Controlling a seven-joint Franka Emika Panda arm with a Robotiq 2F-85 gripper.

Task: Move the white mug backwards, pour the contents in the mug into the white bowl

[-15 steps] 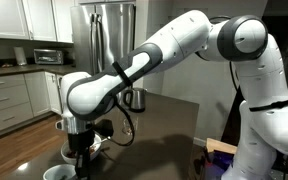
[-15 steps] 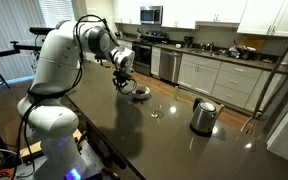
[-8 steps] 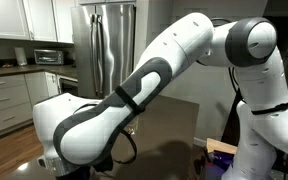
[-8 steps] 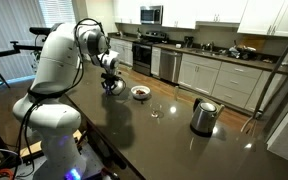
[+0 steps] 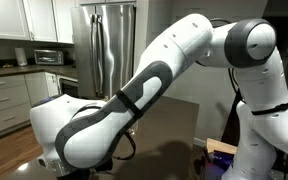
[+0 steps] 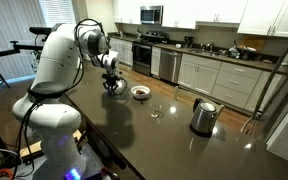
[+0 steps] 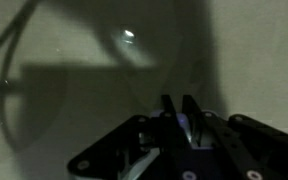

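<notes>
In an exterior view my gripper [image 6: 110, 84] hangs low over the dark table [image 6: 134, 130], a short way left of the white bowl [image 6: 140, 92]. The bowl is shallow, with brown bits inside. The wrist view is dark: my gripper [image 7: 178, 98] has its two fingers almost together. Only a thin pale sliver of the white mug [image 7: 191, 128] shows by them, and the rest of the mug is hidden. In the exterior view filled by my arm [image 5: 104, 130], gripper, mug and bowl are all hidden.
A clear drinking glass [image 6: 156, 110] stands right of the bowl. Further right is a steel kettle [image 6: 203, 117]. Kitchen counters [image 6: 219, 72] run behind the table. My base [image 6: 75, 167] stands at the table's left end.
A second ago the gripper was beside the bowl. It moved left, away from the bowl and lower to the table, and has moved only a little in the last half second. The jaws stayed shut.
</notes>
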